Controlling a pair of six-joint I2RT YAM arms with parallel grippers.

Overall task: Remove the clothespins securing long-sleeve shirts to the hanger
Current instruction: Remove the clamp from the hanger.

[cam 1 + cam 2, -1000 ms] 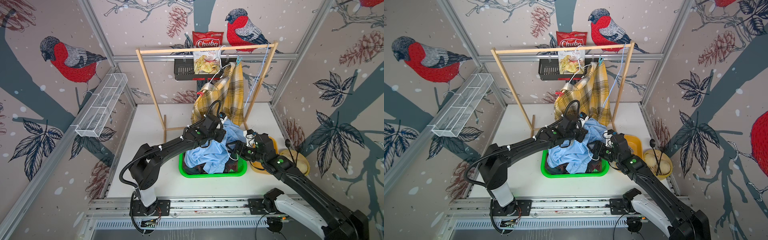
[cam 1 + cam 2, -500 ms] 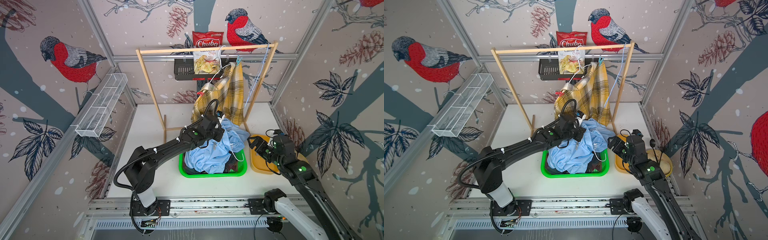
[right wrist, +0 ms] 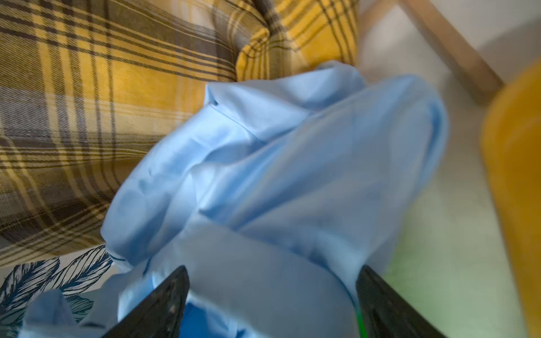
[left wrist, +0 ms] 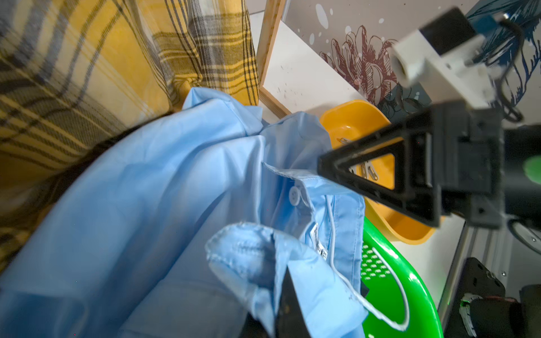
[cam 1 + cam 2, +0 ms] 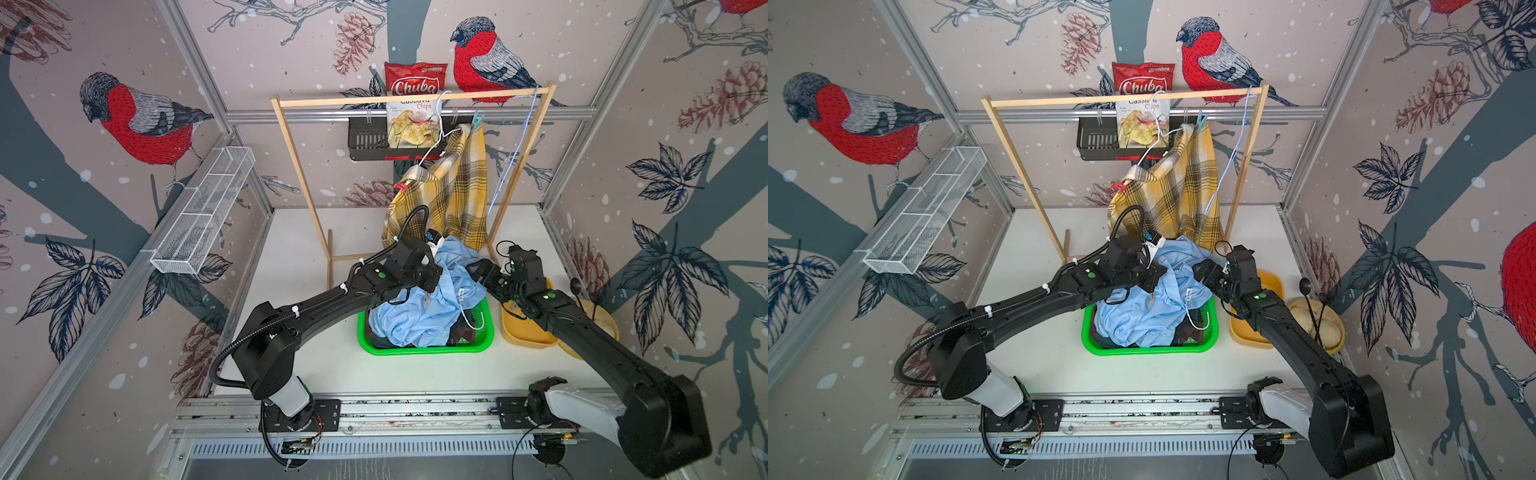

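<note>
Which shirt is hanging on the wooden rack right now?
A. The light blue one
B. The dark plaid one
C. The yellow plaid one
C: the yellow plaid shirt hangs from the wooden rack, while the light blue shirt lies heaped in the green basket.

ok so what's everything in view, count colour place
yellow plaid shirt: 1, hanging on rack
light blue shirt: 1, heaped in basket
dark plaid shirt: 1, under it
red clothespin: 1, on yellow plaid shirt
blue clothespin: 1, same shirt
clear clothespins: few, in tub
basket: 1, green, table centre
tub: 1, yellow, beside basket
rack: 1, wooden, rear
chips bag: 1, red, rear wall
left gripper: shut on light blue shirt
right gripper: open, beside it
</note>
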